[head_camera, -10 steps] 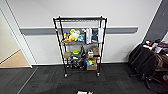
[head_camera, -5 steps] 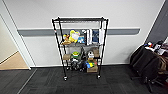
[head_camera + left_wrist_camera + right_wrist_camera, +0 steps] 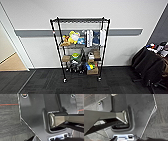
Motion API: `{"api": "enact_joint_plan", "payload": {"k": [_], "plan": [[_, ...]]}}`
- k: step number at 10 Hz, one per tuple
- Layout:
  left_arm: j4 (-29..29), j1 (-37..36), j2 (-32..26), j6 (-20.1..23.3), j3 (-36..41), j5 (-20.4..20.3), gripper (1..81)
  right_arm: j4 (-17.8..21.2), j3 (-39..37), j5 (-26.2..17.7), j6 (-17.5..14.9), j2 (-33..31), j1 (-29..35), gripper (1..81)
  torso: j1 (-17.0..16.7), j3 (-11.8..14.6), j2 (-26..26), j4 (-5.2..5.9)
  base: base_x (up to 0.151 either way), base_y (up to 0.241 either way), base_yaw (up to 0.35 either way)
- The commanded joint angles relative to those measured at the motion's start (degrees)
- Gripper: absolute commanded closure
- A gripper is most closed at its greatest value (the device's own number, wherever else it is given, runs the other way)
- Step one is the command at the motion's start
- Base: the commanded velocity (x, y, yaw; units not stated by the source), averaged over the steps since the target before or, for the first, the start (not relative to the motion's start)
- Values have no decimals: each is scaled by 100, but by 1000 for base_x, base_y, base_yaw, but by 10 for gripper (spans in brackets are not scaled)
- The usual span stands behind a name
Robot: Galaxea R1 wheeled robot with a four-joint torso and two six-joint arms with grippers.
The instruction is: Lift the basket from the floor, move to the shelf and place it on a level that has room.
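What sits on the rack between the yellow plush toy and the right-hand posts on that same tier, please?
In the head view, upright books and folders stand between the yellow plush toy and the right posts of the shelf.

an office or institutional room: dark carpet-tile floor [image 3: 50, 82], a plain white wall with a grey rail [image 3: 35, 32], and dark office chairs [image 3: 147, 66] at 3 o'clock. a black wire shelf [image 3: 80, 47] with toys, books and cardboard boxes stands at 12 o'clock; tan wooden flooring [image 3: 11, 63] shows at 9 o'clock.
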Motion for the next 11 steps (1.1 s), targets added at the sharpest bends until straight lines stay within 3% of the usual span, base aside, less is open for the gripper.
{"api": "enact_joint_plan", "payload": {"k": [1, 5, 7, 8, 11], "plan": [[13, -143, -34, 8, 9, 396, 10, -32, 58, -368, -37, -23, 85, 10, -2, 0, 0, 0, 0, 0, 0], [-31, -143, -164, -27, 201, 396, 10, 21, 266, -377, -19, -179, 119, 10, -2, -2, 5, 0, 0, 0, 0], [-22, -170, -491, -27, 650, 396, 10, 29, 848, -386, 16, -550, 181, 10, -2, -2, 5, 0, 0, 0, 0], [-31, -205, -710, -45, 956, 387, 10, 29, 1154, -386, 16, -743, 216, 10, 367, -2, -568, 0, 0, 0, 0], [-49, -416, -1342, -71, 1722, 414, 10, 38, 1718, -412, 24, -1192, 374, 10, 529, -2, -835, 0, 0, 0, 0]]}}
